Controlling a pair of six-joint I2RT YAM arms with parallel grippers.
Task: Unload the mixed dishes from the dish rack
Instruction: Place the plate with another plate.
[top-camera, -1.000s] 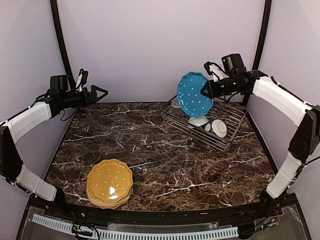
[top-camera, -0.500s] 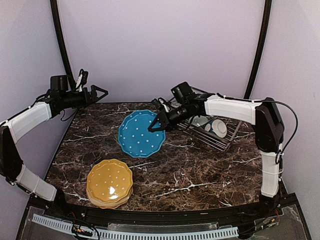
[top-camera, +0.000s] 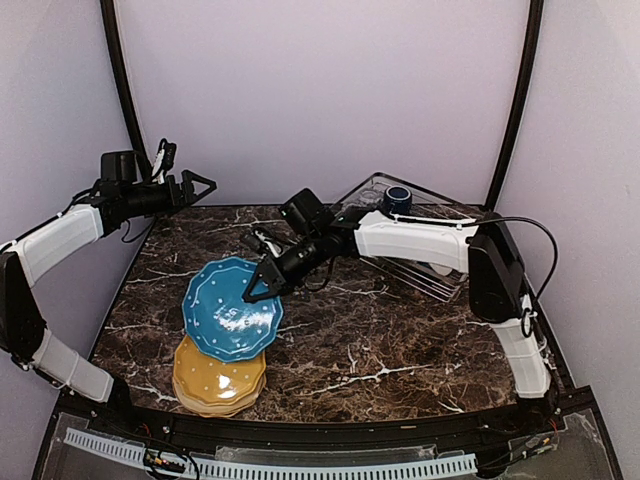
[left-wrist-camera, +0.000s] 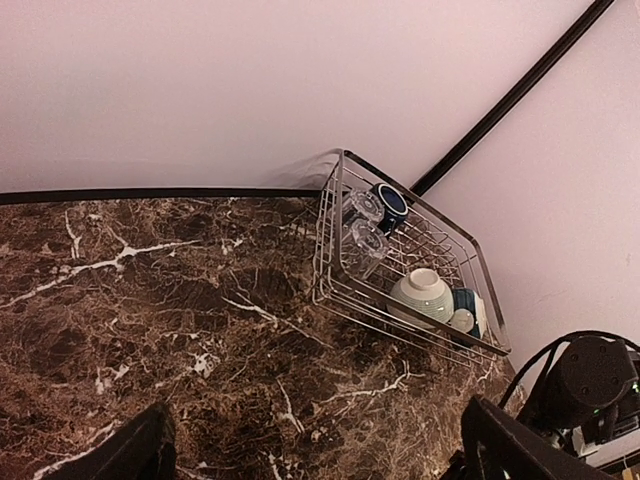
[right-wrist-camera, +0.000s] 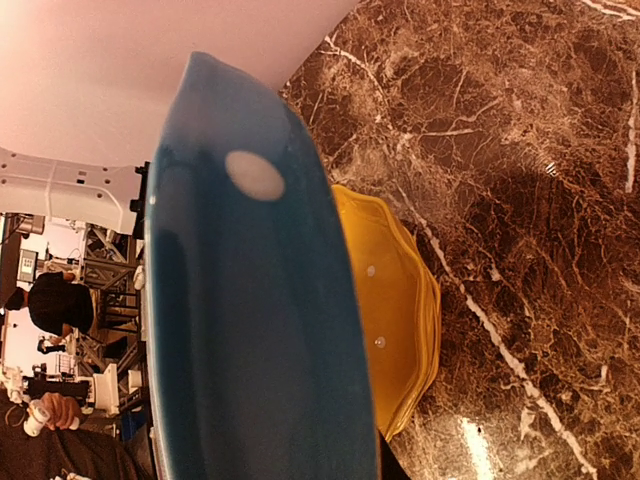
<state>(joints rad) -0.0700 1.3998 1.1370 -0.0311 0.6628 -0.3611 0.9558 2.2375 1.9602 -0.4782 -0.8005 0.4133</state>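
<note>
The right arm stretches across the brown marble table (top-camera: 400, 340) in the top view, its white forearm running from the right of the frame toward the centre left, wrist angled down. The right gripper (top-camera: 258, 287) is clamped on the rim of a blue plate with white dots (top-camera: 232, 320), which hangs tilted in the lower left of the frame. The plate's lower edge overlaps a stack of mustard yellow plates (top-camera: 215, 385) near the table's front edge. Whether blue plate and stack touch cannot be told. From the right wrist camera the blue plate fills the left half of the frame edge-on, with the yellow stack just beside it.

The left arm is raised at the upper left of the top view, forearm level and pointing toward the centre. The left gripper (top-camera: 203, 185) hangs with its fingers spread and nothing between them, above the table's back left corner.

The wire dish rack (left-wrist-camera: 330, 230) sits in the upper right of the left wrist view, against the back wall. Inside it, a navy mug (left-wrist-camera: 390, 200) lies at the far end beside two clear glasses (left-wrist-camera: 362, 225). A white bowl (left-wrist-camera: 423, 295) rests upside down nearer the rack's right end, with another dish (left-wrist-camera: 465, 305) just beside it.
</note>
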